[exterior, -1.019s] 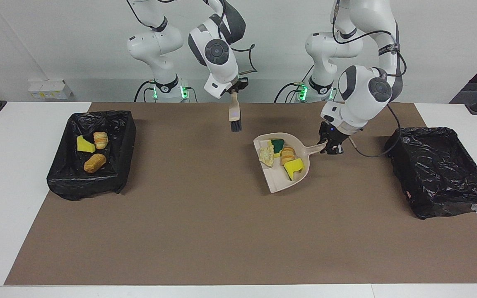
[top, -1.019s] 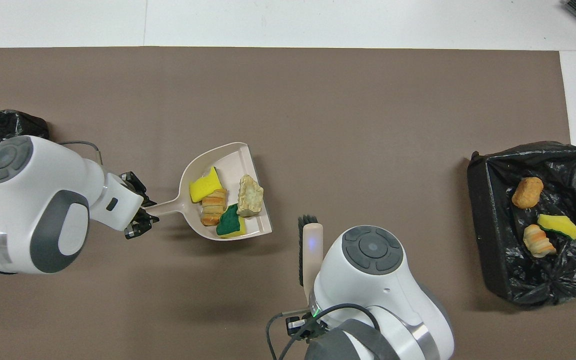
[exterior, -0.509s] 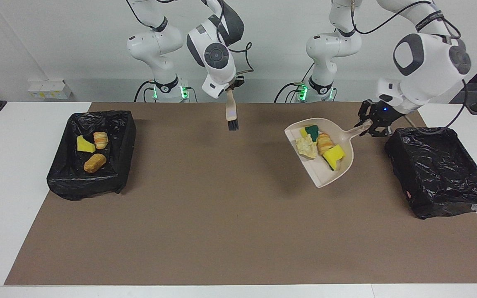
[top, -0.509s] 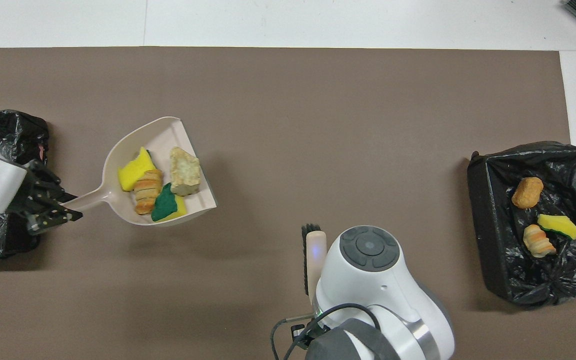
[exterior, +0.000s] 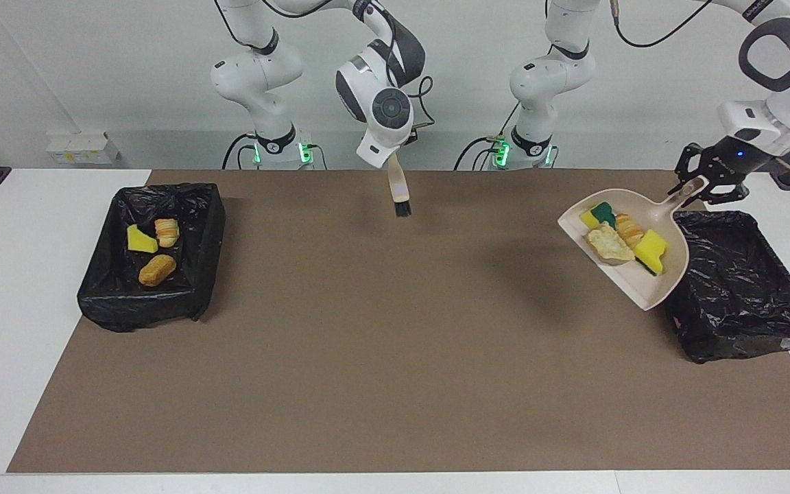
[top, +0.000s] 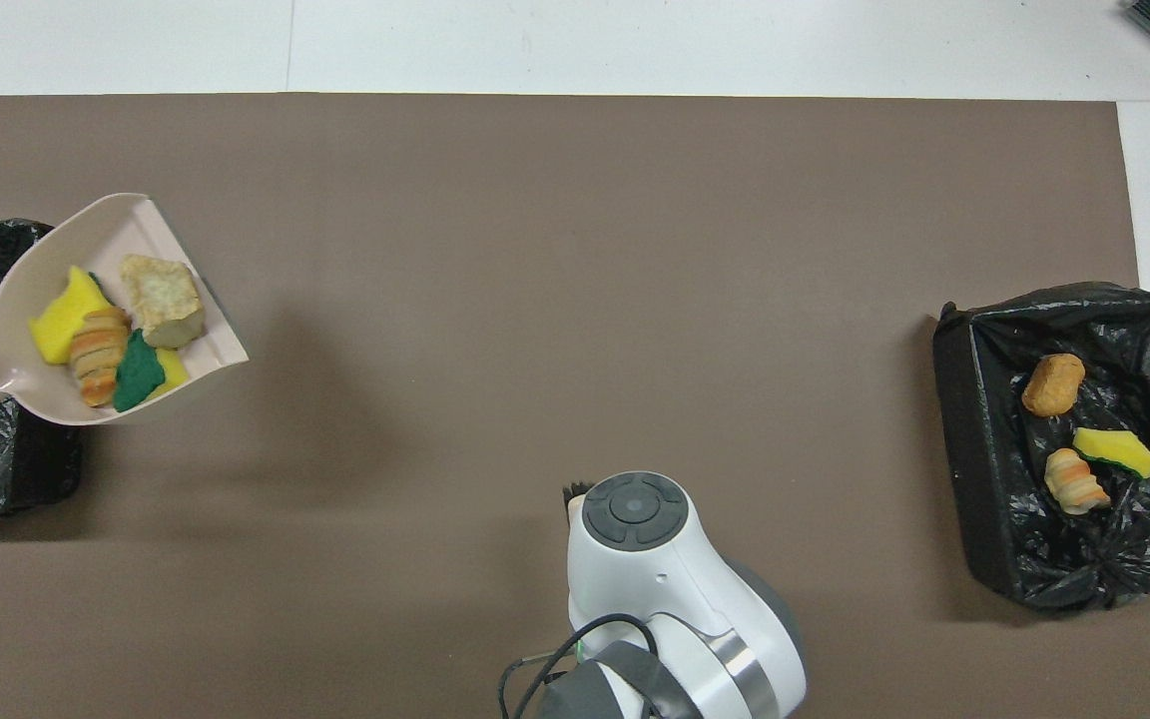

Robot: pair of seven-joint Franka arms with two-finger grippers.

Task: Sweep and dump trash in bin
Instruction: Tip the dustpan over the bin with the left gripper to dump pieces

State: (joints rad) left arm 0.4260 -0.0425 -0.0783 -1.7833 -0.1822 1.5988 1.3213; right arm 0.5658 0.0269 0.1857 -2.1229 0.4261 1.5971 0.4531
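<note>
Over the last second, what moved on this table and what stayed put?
The left end effector, shut on the beige plastic dustpan, carried it with its four scraps toward the left arm's end, up over the edge of the empty black-lined bin. The right end effector kept the beige black-bristled brush aloft, shifting slightly. The other black-lined bin kept its three scraps.

**Both arms raised, both grippers clamped shut**

The left arm reaches out toward its own end of the table, wrist bent down, and the left gripper point(exterior: 705, 184) is closed in the air. The right arm folds at the elbow near its base; the right gripper point(exterior: 395, 159) points down, its 2 fingers closed.
</note>
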